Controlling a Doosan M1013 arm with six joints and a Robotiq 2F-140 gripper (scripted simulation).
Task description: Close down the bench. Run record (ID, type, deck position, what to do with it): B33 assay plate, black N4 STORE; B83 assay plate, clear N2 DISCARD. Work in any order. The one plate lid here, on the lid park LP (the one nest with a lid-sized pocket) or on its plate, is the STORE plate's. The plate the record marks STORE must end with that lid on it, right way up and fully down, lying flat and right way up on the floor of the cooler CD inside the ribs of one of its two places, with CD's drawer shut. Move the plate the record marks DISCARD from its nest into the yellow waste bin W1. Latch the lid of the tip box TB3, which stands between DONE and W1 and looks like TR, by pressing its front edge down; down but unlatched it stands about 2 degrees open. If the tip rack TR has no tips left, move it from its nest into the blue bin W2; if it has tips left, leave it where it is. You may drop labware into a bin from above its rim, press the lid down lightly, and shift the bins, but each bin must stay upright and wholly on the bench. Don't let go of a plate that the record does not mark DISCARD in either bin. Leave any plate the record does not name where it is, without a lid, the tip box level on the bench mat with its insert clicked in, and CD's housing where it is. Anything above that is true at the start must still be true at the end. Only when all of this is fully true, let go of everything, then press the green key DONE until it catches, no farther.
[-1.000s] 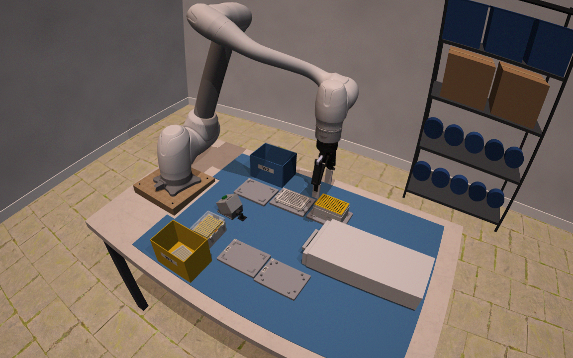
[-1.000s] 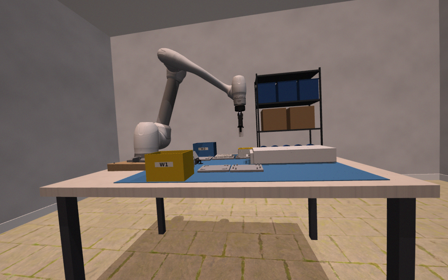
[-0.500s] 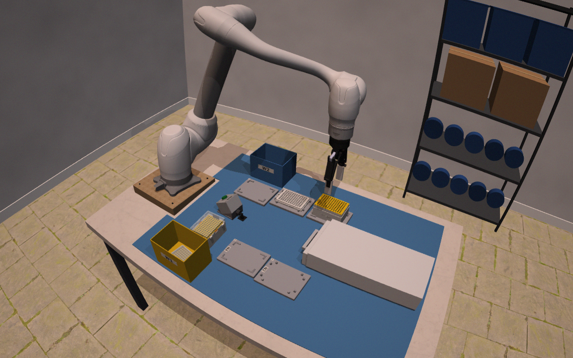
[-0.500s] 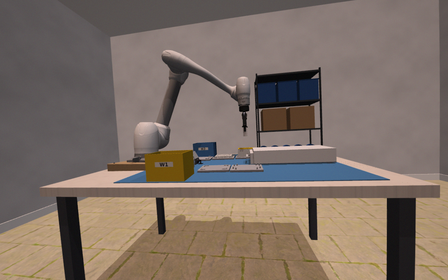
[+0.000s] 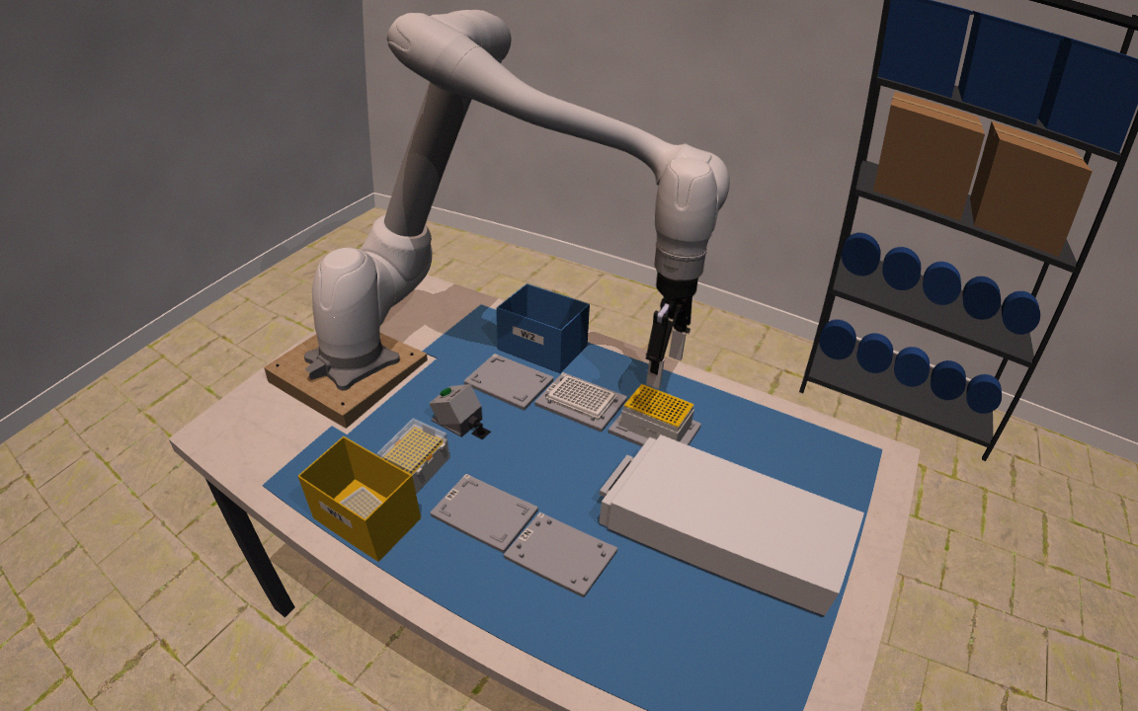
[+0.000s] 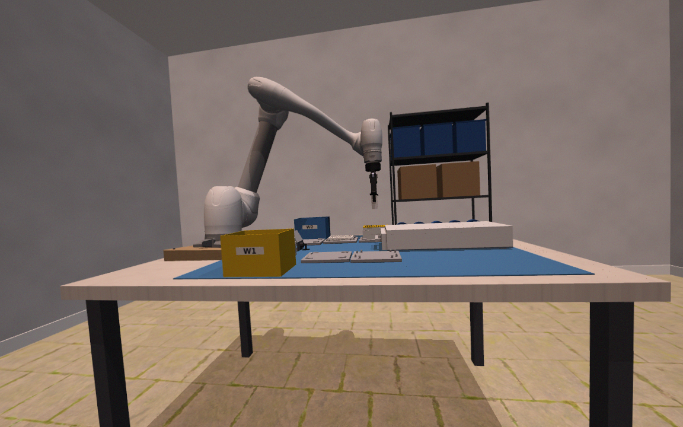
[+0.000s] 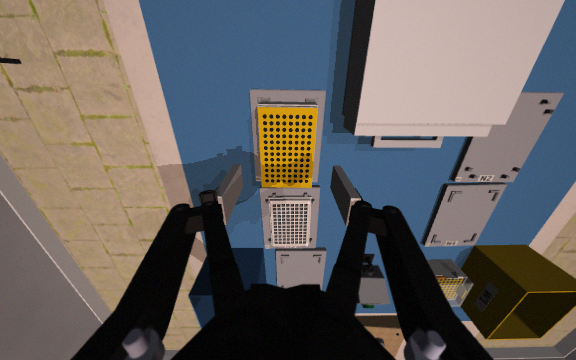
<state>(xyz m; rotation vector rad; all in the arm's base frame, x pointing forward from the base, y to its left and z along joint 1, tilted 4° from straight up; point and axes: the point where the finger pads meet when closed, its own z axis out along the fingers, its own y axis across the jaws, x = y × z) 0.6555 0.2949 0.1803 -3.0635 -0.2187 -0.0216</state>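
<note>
My gripper (image 5: 655,374) is open and empty, and hangs well above the tip rack TR (image 5: 658,408). In the wrist view the fingers frame the rack's near end (image 7: 287,145). The rack has a yellow top, and its holes look dark. The cooler CD (image 5: 732,521) is a long white box, and its drawer looks shut. The yellow bin W1 (image 5: 359,501) holds a pale gridded plate (image 5: 361,500). Nests N4 (image 5: 483,511) and N2 (image 5: 560,552) are bare. The tip box TB3 (image 5: 415,449) stands beside W1. The DONE key (image 5: 456,408) sits beyond it. No black plate or lid is in view.
A clear gridded plate (image 5: 579,393) lies on the nest left of TR. A bare nest (image 5: 508,380) is further left. The blue bin W2 (image 5: 543,325) stands behind them. A shelf rack (image 5: 989,211) stands off the table at the right.
</note>
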